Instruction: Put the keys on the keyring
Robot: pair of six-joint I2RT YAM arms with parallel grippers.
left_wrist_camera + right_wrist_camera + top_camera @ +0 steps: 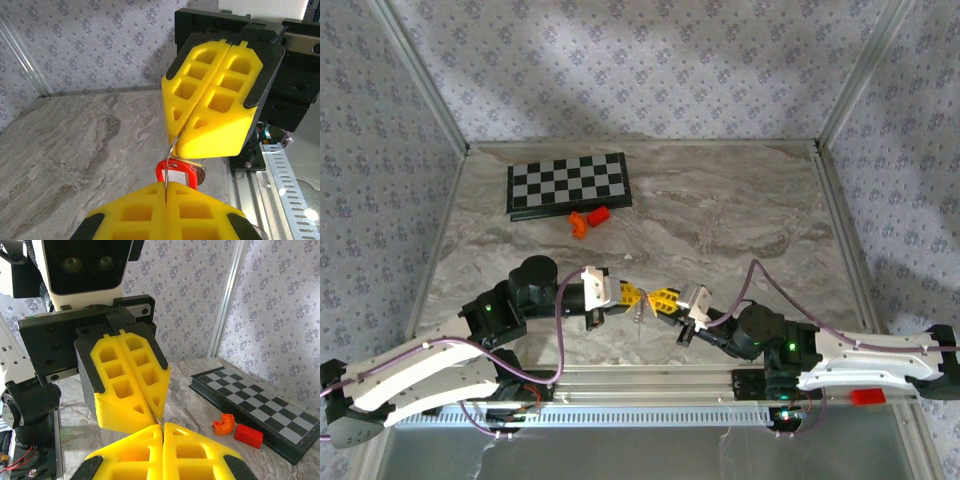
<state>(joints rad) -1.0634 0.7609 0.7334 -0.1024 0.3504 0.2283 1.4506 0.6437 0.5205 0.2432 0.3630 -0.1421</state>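
Note:
Over the near middle of the table my two grippers meet tip to tip. The left gripper (637,297) (165,186) is shut on the thin silver wire ring of the keyring (175,171), whose red tag hangs just past its fingertips. The wire curves up into the seam of the right gripper (655,300) (173,142), which is shut on it too. A small silver key (200,173) peeks out behind the tag. In the right wrist view the right gripper (162,426) is shut, touching the left gripper's fingertips (150,407); the tag is hidden there.
A folded chessboard (568,185) (260,405) lies at the back left, with an orange curved block (580,225) (224,424) and a red block (599,214) (248,435) in front of it. A slotted metal rail (650,415) runs along the near edge. Patterned walls enclose the table.

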